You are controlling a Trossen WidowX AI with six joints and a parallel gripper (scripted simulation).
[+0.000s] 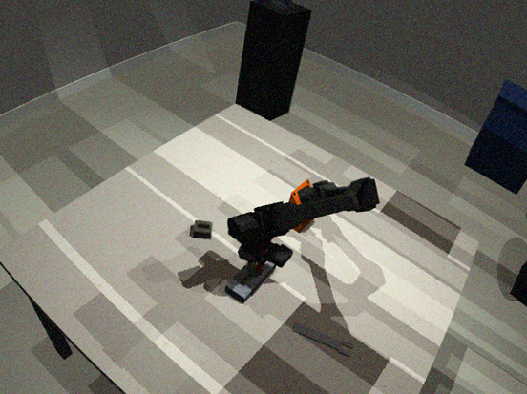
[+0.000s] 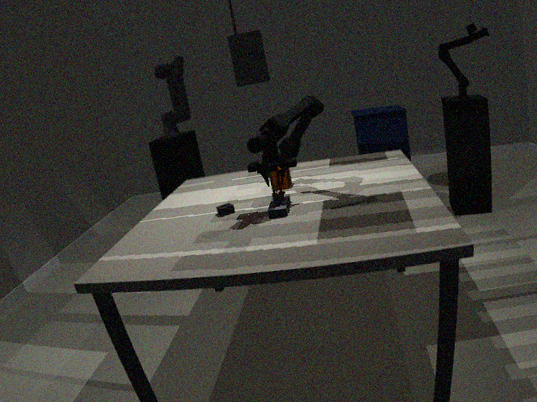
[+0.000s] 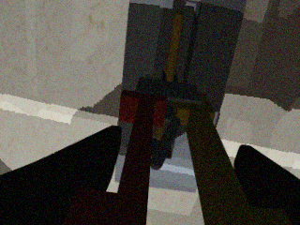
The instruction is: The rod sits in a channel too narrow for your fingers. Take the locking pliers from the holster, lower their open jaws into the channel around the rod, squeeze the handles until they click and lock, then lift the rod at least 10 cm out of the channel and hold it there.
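Note:
The channel block (image 1: 241,291) (image 2: 278,213) (image 3: 216,52) is a long grey block on the table. The rod (image 3: 174,49) shows as a brownish-yellow strip in its slot. The locking pliers (image 1: 259,266) (image 2: 280,190) (image 3: 142,155) stand upright over the block, jaws down, with one red and one yellow handle and a dark lever between them. How deep the jaws sit around the rod is hidden. My gripper (image 1: 260,258) (image 2: 276,182) (image 3: 179,145) is shut on the pliers' handles, one finger on each side, with the handles still spread apart.
A small grey block with a dark slot (image 1: 201,230) (image 2: 225,208), possibly the holster, stands left of the channel block. A flat forked grey bar (image 1: 318,337) lies to the right in the top view. The orange part (image 1: 302,225) (image 2: 283,177) is behind my arm.

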